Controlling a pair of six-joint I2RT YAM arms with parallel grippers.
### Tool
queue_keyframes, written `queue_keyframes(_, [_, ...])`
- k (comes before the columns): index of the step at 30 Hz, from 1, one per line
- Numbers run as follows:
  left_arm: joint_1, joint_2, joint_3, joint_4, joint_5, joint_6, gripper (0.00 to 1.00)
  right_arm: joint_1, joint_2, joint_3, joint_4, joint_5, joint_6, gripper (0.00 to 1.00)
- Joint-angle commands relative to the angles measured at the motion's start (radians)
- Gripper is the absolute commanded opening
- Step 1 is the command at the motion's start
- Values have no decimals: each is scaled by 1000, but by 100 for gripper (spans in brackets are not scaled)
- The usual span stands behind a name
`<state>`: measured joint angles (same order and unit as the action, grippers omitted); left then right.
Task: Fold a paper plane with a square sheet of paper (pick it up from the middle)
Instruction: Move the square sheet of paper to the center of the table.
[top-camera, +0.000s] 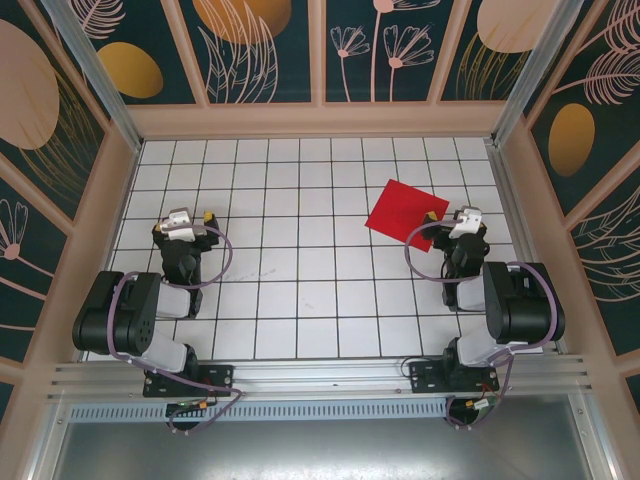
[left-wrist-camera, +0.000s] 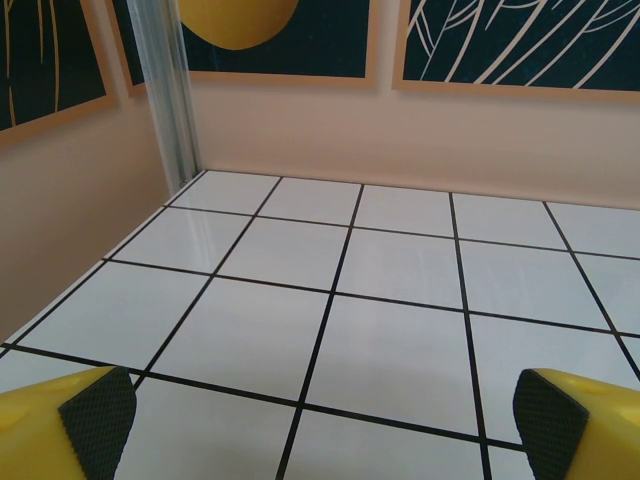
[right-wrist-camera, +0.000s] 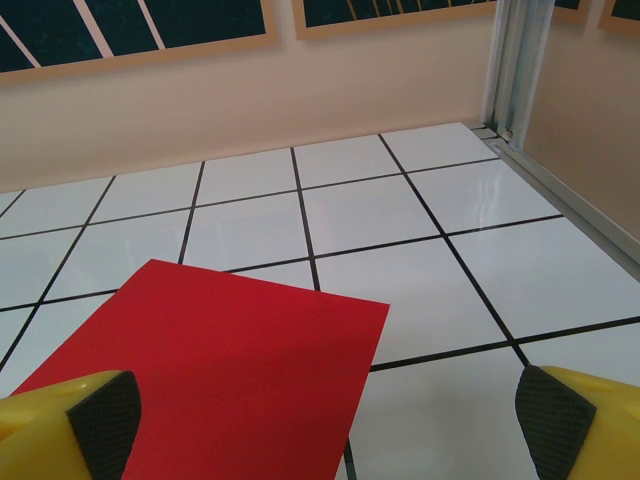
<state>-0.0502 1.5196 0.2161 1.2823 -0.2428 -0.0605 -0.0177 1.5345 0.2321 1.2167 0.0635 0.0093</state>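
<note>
We see the white gridded table (top-camera: 300, 300) boxed in by beige walls (top-camera: 320, 122) with leaf-patterned panels and a metal corner post (right-wrist-camera: 512, 70). The square sheet of paper (top-camera: 405, 214) lies flat on the far right tiles, its near edge just beside the right gripper (top-camera: 462, 222). That gripper's jaws are spread wide and hold nothing. The left gripper (top-camera: 190, 222), well apart from the paper, is equally wide over bare tiles.
</note>
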Motion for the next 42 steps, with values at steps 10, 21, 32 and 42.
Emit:
queue_keyframes(10, [11, -73, -26, 20, -39, -28, 99, 19, -112, 108, -248, 53, 8, 99])
queue_keyframes(21, [10, -419, 306, -895, -71, -392, 99, 128, -214, 516, -1098, 41, 292, 99])
queue_keyframes(32, [10, -401, 436, -1165, 348, -658, 99, 242, 129, 800, -1247, -149, 553, 99])
queue_keyframes(42, [9, -321, 460, -1235, 432, -559, 98, 252, 410, 1023, -1338, -146, 619, 92])
